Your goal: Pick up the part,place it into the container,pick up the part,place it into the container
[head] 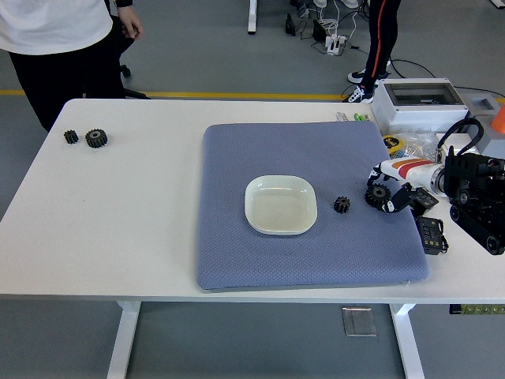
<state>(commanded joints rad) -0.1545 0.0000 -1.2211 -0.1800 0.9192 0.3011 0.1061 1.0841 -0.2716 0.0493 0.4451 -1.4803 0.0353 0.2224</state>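
A big white table [118,229] stands on a grey floor with a yellow line [237,95] painted on it. A soft blue-grey square mat [237,253] lies on the table. At the far right corner sits a white plastic box with a clear lid [417,101]. A small black flat gadget [431,234] lies just beside the mat's right edge. A person in a white top and black trousers [55,39] stands at the far left. Another person's legs in black trousers with red stripes [377,39] show at the top.
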